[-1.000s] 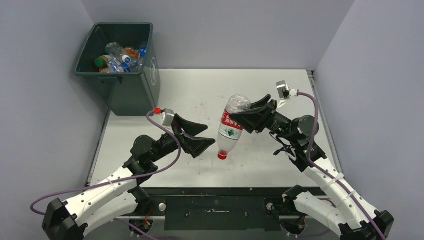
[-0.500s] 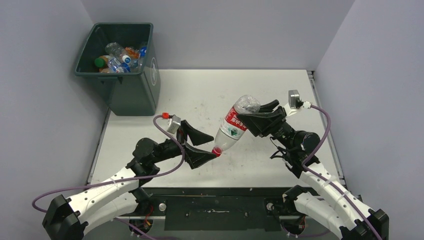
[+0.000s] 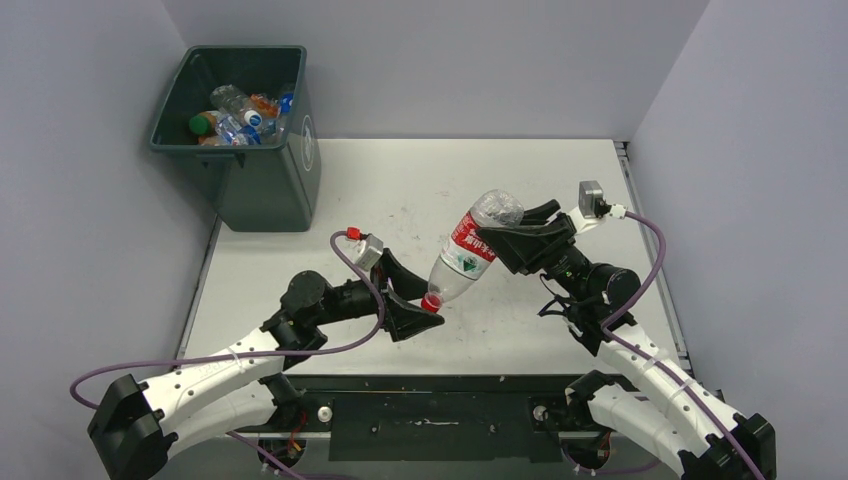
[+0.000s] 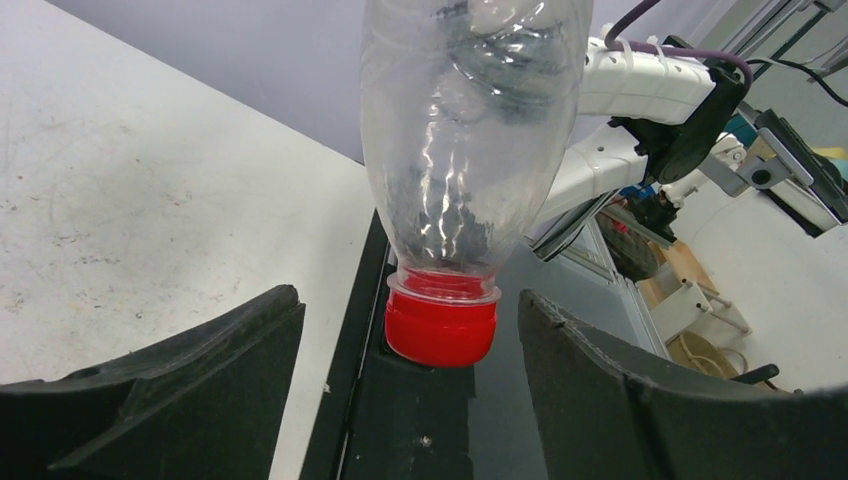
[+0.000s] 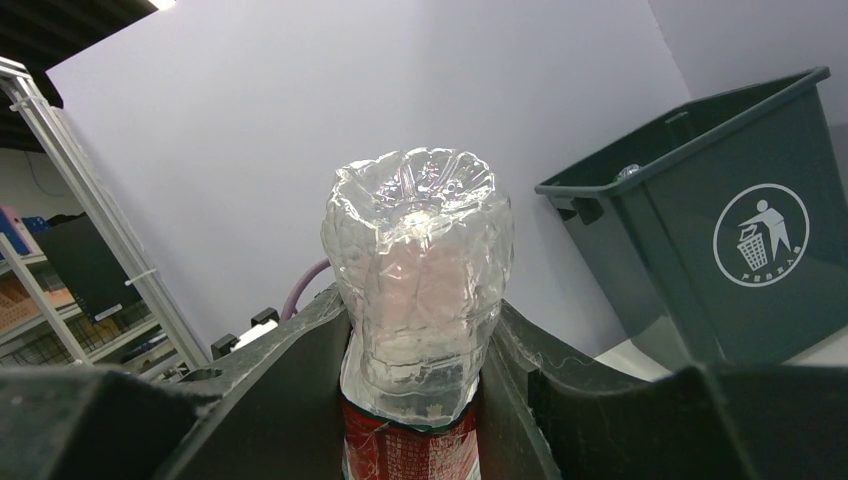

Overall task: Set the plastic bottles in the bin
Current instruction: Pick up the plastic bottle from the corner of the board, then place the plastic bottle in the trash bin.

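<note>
Overhead, the right gripper (image 3: 503, 240) was clamped on a clear bottle (image 3: 468, 255) at the middle of the frame, gripping it near its base. The bottle hung tilted above the white table (image 3: 400, 180). Its base pointed to the upper right and its red cap (image 3: 431, 301) to the lower left, with a red label round its middle. The left gripper (image 3: 412, 303) sat at the cap end with its jaws apart.

From the left wrist camera, the bottle (image 4: 465, 140) came down from the top of the frame with its cap (image 4: 441, 325) lowest. The cap lay between the two black fingers (image 4: 200, 370) of the left gripper (image 4: 408, 310). A clear gap showed on each side of the cap, so neither finger touched it. The table (image 4: 150, 200) filled the left of that view. A white link of the right arm (image 4: 640, 90) showed behind the bottle at the upper right.

From the right wrist camera, the bottle's crumpled base (image 5: 420, 250) stood up at the centre. Both fingers (image 5: 300, 360) of the right gripper (image 5: 420, 330) pressed against its sides, just above the red label.

The dark green bin (image 3: 262, 190) stood at the upper left of the overhead frame, on the table's far left corner and well apart from both grippers. Several plastic bottles (image 3: 240, 115) lay heaped inside it. A round white sticker (image 5: 760, 235) with a litter symbol showed on its wall at the right of the right wrist view.
</note>
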You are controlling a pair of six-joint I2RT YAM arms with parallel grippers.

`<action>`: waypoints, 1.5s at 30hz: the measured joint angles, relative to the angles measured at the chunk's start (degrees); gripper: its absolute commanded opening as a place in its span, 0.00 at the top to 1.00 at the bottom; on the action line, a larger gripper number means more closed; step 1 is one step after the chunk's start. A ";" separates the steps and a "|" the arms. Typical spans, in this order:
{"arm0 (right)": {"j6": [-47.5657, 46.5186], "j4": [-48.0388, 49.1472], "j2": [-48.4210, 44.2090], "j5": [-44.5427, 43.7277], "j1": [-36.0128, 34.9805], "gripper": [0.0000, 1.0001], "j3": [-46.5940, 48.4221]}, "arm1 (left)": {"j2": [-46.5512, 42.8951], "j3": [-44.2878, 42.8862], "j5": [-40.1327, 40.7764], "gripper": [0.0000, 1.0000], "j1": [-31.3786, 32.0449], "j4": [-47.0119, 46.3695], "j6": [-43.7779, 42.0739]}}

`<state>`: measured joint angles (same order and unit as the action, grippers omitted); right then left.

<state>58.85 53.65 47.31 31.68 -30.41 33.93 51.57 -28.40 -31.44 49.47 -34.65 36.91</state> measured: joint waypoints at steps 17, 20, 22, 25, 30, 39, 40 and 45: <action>-1.42 -4.20 -1.86 -0.94 -0.02 0.10 -0.39 | -0.42 -2.71 5.64 1.00 2.99 3.78 -1.73; -6.62 -14.62 -5.20 -2.84 -0.02 0.10 1.16 | -3.50 -7.32 12.70 1.00 2.80 15.52 -6.10; -11.08 -23.65 -7.87 -5.79 0.02 0.10 3.58 | -5.33 -13.92 18.25 1.00 2.19 25.14 -9.86; -17.05 -34.25 -12.70 -10.64 -0.04 0.10 6.75 | -5.73 -29.18 31.91 1.00 -3.17 38.82 -15.04; -22.38 -43.50 -20.90 -19.19 -0.04 0.10 7.67 | 0.24 -51.54 48.87 1.00 -19.80 52.81 -19.61; -24.57 -52.72 -20.90 -23.56 -0.04 0.10 7.52 | 18.93 -63.91 51.21 1.00 -40.96 60.50 -16.52; -24.76 -53.20 -20.81 -23.58 -0.04 0.10 7.52 | 21.86 -64.72 51.04 1.00 -42.38 60.87 -16.00; -25.27 -54.40 -20.81 -23.56 -0.04 0.10 7.52 | 33.22 -68.87 50.93 1.00 -46.31 62.45 -15.32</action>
<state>33.58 -0.75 26.50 8.12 -30.46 41.45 84.79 -97.27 19.49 3.16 27.79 21.58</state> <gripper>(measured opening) 0.897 0.338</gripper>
